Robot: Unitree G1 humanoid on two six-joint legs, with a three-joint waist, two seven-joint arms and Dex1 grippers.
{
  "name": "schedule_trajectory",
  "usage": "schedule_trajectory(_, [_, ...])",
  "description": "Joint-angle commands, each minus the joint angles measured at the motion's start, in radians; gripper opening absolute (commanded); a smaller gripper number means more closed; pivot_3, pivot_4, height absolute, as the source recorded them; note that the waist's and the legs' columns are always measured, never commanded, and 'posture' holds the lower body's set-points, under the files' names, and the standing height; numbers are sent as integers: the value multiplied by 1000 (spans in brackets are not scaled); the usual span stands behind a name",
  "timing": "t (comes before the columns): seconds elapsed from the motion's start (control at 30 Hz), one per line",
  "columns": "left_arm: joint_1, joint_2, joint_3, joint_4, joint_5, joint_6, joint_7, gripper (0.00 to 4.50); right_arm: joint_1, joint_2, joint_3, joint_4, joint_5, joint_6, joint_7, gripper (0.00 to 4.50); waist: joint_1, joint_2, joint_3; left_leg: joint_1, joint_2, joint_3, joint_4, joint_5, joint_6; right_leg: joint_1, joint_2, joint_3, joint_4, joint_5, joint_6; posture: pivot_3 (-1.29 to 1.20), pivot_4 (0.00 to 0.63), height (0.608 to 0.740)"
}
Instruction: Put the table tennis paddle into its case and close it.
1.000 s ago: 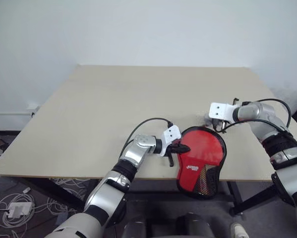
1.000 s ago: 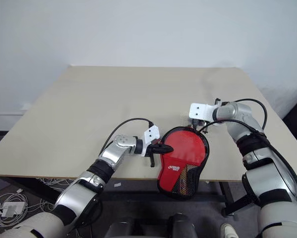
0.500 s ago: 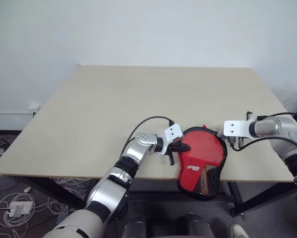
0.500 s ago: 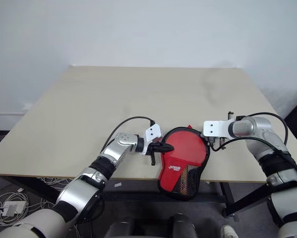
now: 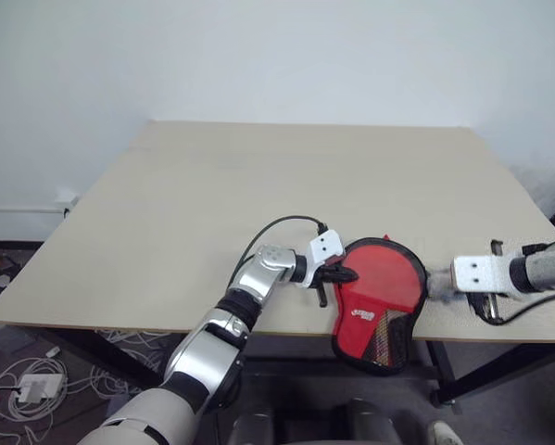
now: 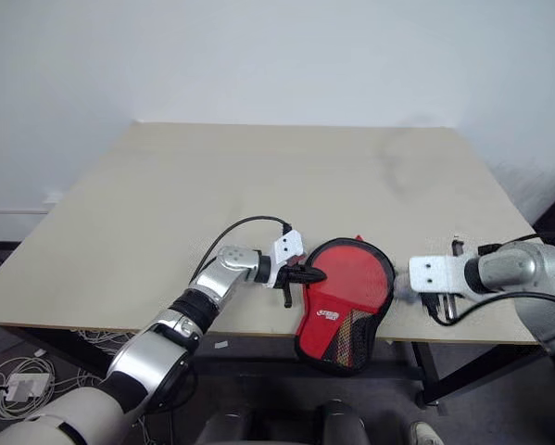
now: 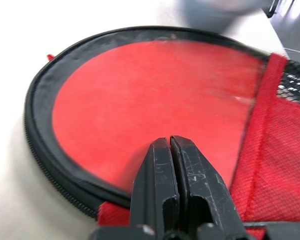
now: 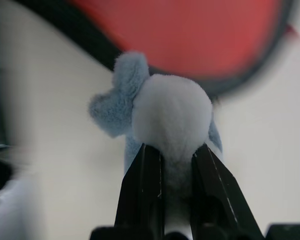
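At the near edge of the desk (image 5: 212, 195) lies the case (image 5: 379, 301), its round red part resting on the desk top and its narrower end, with the white logo and the black mesh pocket, hanging past the desk's front edge. A black zip trim runs round the round part, which looks closed along the stretch seen in the left wrist view. The table tennis paddle cannot be made out; whether it sits inside the case cannot be told. The left gripper (image 5: 335, 275) is at the case's left rim, its two black fingers (image 7: 162, 172) pressed flat together with no gap, their tips over the red fabric just inside the black trim; whether they pinch any fabric cannot be told. The right gripper (image 6: 405, 287) is off the case's right side, near its rim but apart from it, above the desk's front edge. Its fingers (image 8: 145, 190) stand a little apart and are clamped on a small soft plush toy (image 8: 162, 112), pale grey-white with a blue fuzzy part, held in front of the case's black-trimmed edge.
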Motion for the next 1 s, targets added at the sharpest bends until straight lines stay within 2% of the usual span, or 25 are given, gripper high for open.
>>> schedule_trajectory(0.03, [-48, -14, 34, -9, -15, -18, -2, 0, 66, -58, -89, -137, 111, 39, 77, 398, 0, -1, 0, 0, 1, 0, 0, 0, 0, 0, 0, 0, 0, 0, 0, 0, 0, 740])
schedule_trajectory(0.53, [-52, -13, 44, -4, -6, -20, -11, 0, 215, -96, -152, -388, 254, 98, 147, 398, 18, -5, 2, 0, 1, -1, 2, -1, 1, 0, 0, -1, 0, 0, 0, 0, 0, 740])
schedule_trajectory(0.77, [-57, -35, 43, 2, -8, -18, -11, 0, 143, -80, -104, -309, 192, 72, 109, 398, 19, -7, 2, -1, 2, -1, 3, -1, 2, 1, 0, -1, 0, 0, 0, 0, 0, 740])
schedule_trajectory(1.0, [-94, -97, 40, 30, -9, -14, -14, 0, 111, -65, -63, -302, 181, 85, 92, 398, 19, -8, 3, -1, 2, -1, 3, -1, 2, 1, 0, -1, 0, 0, 0, 0, 0, 740])
